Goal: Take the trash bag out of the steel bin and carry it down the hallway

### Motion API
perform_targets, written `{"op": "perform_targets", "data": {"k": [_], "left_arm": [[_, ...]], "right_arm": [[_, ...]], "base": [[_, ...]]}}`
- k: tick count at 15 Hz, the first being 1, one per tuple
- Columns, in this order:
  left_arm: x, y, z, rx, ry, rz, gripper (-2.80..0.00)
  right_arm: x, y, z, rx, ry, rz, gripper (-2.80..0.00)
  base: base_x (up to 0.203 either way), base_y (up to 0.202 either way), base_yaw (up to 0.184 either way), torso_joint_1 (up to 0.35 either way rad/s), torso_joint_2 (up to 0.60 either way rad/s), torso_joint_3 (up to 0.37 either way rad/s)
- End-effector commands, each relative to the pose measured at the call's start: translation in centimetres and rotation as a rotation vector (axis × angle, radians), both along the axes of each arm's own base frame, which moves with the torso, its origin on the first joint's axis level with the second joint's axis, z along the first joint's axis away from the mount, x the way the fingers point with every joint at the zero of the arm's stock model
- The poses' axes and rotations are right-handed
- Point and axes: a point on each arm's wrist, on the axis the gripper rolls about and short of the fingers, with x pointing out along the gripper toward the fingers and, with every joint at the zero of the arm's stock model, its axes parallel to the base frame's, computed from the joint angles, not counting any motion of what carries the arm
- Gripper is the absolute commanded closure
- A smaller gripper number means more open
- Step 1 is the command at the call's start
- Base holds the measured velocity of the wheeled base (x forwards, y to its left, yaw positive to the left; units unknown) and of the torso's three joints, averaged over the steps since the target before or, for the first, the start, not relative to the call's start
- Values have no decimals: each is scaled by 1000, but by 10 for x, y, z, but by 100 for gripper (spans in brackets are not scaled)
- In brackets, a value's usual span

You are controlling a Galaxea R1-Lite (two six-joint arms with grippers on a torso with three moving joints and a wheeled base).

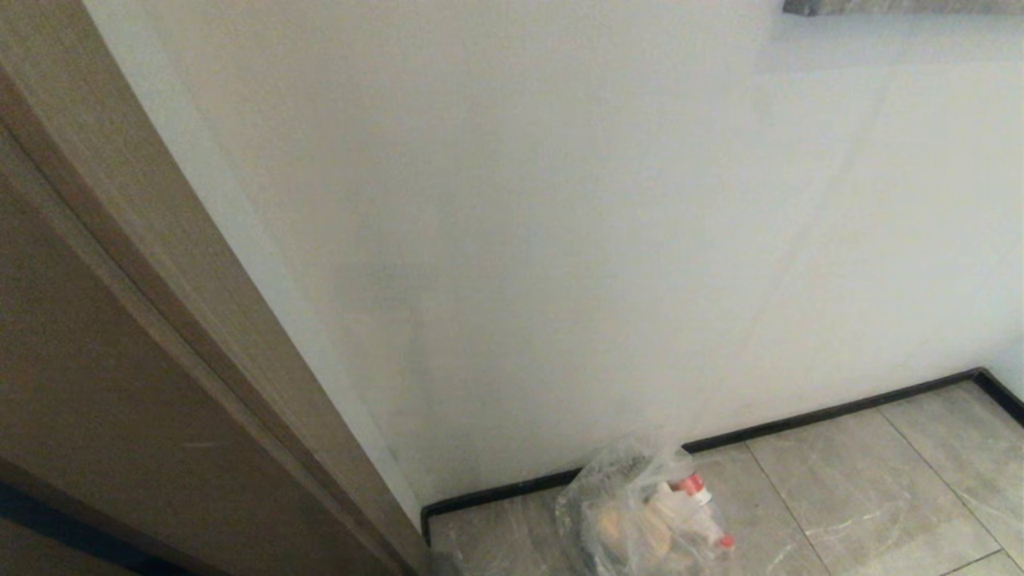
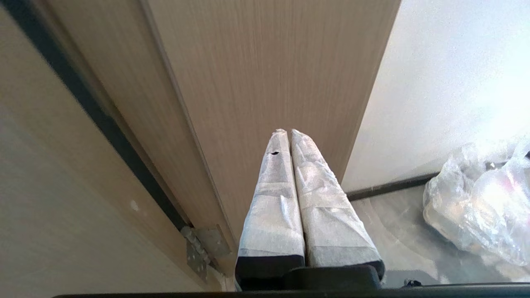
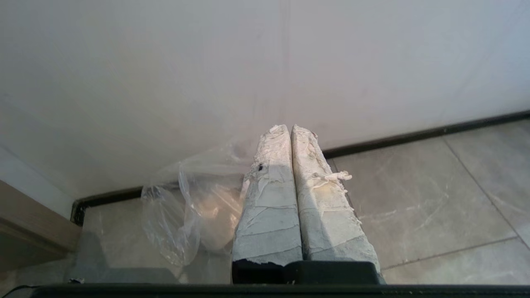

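One trash bag (image 1: 644,516), lying on the grey marbled floor tiles (image 1: 864,480) of the hallway, just beside the black baseboard (image 1: 800,420) at the foot of the white wall (image 1: 560,240). It rests on the tiles, nothing holding it

Bag look: clear, thin, crinkly plastic, slumped in a low heap, top bunched up loose toward the wall. Inside: one red-capped white item near the side away from the door, a second small red spot lower down, pale tan and whitish lumps in the middle. Exact contents hard to tell through the film

Two grippers, neither in the head view. Left gripper (image 2: 288,131): two padded white-wrapped fingers (image 2: 273,198) pressed together, clenched on nothing, pointing at the brown door panel (image 2: 269,74); bag off to one side of it, apart. Right gripper (image 3: 289,127): two worn, frayed wrapped fingers (image 3: 269,207) also pressed tight together, empty, aimed at the wall-floor join; bag sits just beside and partly behind one finger, contact cannot be told

One brown door panel with frame at the robot's left, one metal hinge (image 2: 203,248) low on it, one dark gap along the frame. One grey ledge edge (image 1: 896,6) at the top of the head view
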Motion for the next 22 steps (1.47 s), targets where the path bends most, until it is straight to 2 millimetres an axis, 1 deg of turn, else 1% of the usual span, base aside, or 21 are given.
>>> {"op": "perform_targets", "data": {"k": [1, 12, 22], "left_arm": [[0, 0, 0, 0, 1, 0, 0], [0, 0, 0, 0, 0, 0, 0], [0, 0, 0, 0, 0, 0, 0]], "right_arm": [[0, 0, 0, -1, 1, 0, 0], [0, 0, 0, -1, 1, 1, 0], [0, 0, 0, 0, 1, 0, 0]], "base": [[0, 0, 0, 6, 6, 201], [0, 0, 0, 2, 2, 195], [0, 0, 0, 0, 0, 16]]}}
